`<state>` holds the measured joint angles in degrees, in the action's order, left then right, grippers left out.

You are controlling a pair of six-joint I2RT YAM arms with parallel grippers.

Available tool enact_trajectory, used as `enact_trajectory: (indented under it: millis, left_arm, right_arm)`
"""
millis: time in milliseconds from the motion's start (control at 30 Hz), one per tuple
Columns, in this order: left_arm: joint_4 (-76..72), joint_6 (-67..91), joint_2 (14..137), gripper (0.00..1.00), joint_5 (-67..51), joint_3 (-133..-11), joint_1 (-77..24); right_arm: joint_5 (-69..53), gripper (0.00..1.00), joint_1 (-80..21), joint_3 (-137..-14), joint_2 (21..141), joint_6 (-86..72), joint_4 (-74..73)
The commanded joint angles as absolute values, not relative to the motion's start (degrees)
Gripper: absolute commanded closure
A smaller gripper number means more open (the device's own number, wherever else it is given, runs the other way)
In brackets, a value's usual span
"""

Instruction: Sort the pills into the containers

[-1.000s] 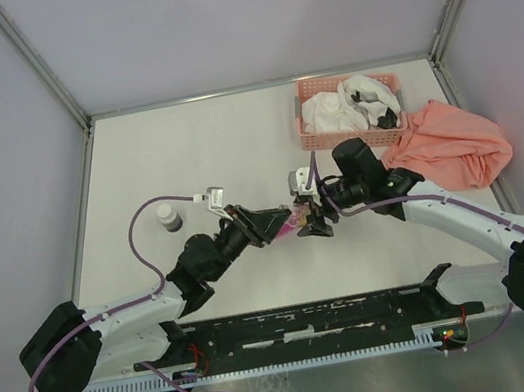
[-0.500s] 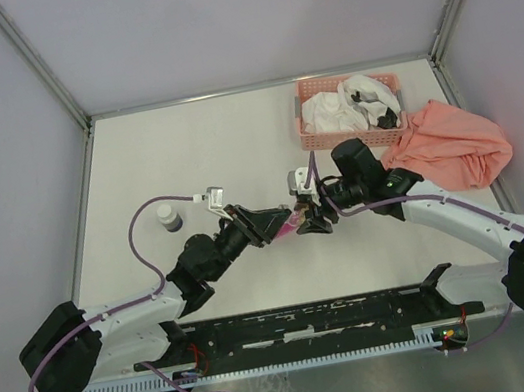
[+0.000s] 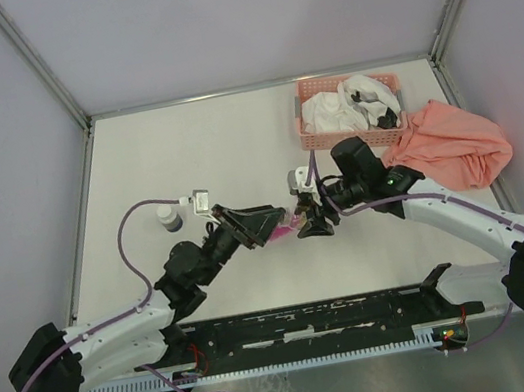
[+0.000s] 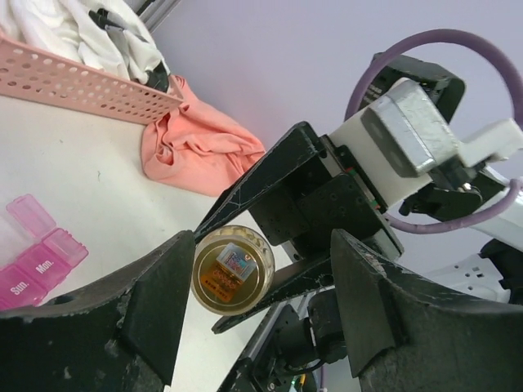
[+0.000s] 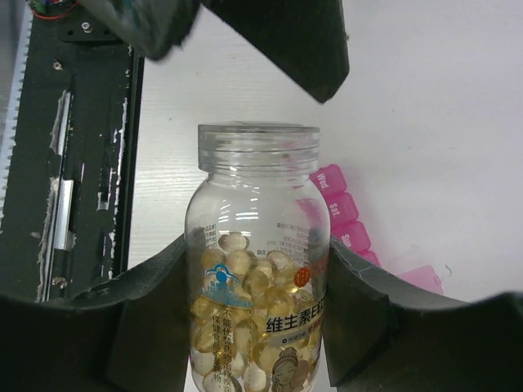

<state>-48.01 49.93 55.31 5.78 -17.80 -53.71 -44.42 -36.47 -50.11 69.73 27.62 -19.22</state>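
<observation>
My right gripper [image 5: 257,314] is shut on a clear pill bottle [image 5: 257,278] full of yellow softgel pills, held above the table with its neck pointing at my left gripper [image 5: 270,41]. In the top view the right gripper [image 3: 309,220] and left gripper [image 3: 255,224] face each other closely. My left gripper [image 4: 265,282] is open and empty; the bottle [image 4: 233,269] shows end-on just beyond its fingertips. The magenta-pink pill organizer [image 5: 341,214] lies on the table under the bottle, with day labels and some lids open. It also shows in the left wrist view [image 4: 33,265].
A small white-and-grey bottle with a white cap [image 3: 170,215] stands left of the arms. A salmon lattice basket [image 3: 306,127] with white items sits at the back right, with an orange cloth [image 3: 452,150] beside it. The black base rail [image 3: 315,321] runs along the near edge.
My left arm has risen a little, with its open gripper still close to the bottle. The right gripper still holds the bottle in the same place.
</observation>
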Motion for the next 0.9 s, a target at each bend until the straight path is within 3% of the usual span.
enact_trajectory:
  millis: [0,200,400,633,867]
  left_arm:
    - [-46.84,43.21,49.52,0.25,6.52,-15.99,-53.88]
    - [-49.14,29.51,39.81,0.19,5.16,-10.15,-53.87]
    - [-54.69,15.33,35.70,0.06,-7.56,-6.27,-53.87]
    - [-55.04,-0.10,39.26,0.04,-22.39,-6.69,-53.83]
    - [-54.39,-10.62,46.94,0.04,-25.60,-9.92,-53.84]
  right_arm:
    - [-49.02,0.98,-35.62,-53.62,69.45,27.41,-20.75]
    - [-51.60,0.98,-35.03,-54.47,69.15,30.74,-24.06]
    - [-53.10,0.98,-34.93,-55.32,69.37,35.91,-28.62]
    - [-54.19,0.98,-34.90,-55.51,69.83,42.23,-32.85]
    - [-55.25,0.98,-34.95,-54.22,69.70,47.48,-34.09]
